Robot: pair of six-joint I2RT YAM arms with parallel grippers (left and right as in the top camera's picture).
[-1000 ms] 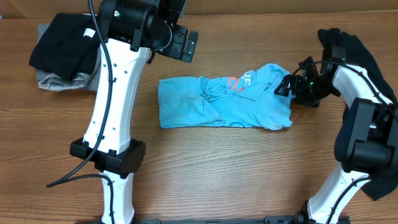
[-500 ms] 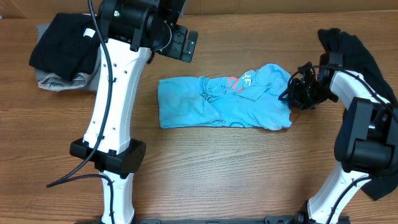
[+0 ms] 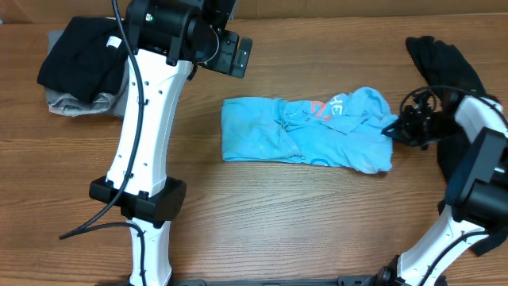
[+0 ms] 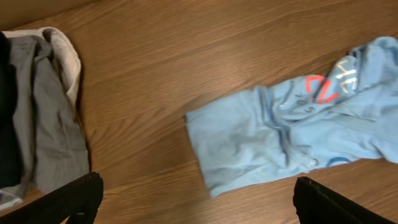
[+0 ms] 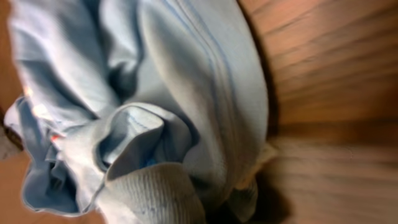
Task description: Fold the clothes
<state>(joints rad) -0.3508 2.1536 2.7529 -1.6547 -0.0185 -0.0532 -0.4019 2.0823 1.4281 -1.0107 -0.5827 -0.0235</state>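
The light blue T-shirt (image 3: pixel 305 135) lies bunched lengthwise on the wooden table, its white and red print (image 3: pixel 327 106) facing up. My right gripper (image 3: pixel 394 129) is shut on the shirt's right edge. In the right wrist view the blue cloth (image 5: pixel 186 93) and its ribbed collar (image 5: pixel 155 193) fill most of the frame and hide the fingers. My left gripper (image 3: pixel 236 54) hovers open above the table, behind the shirt's left end, holding nothing. Its fingertips (image 4: pixel 71 198) frame bare wood and the shirt's corner (image 4: pixel 280 137).
A black garment (image 3: pixel 79 56) lies on a grey one (image 3: pixel 67 103) at the back left corner; the grey one (image 4: pixel 43 112) also shows in the left wrist view. Another black garment (image 3: pixel 444 59) lies at the back right, behind my right arm.
My right gripper has shut on the T-shirt's right edge and drawn back to the right. The whole shirt has slid right with it. The left arm has not moved.
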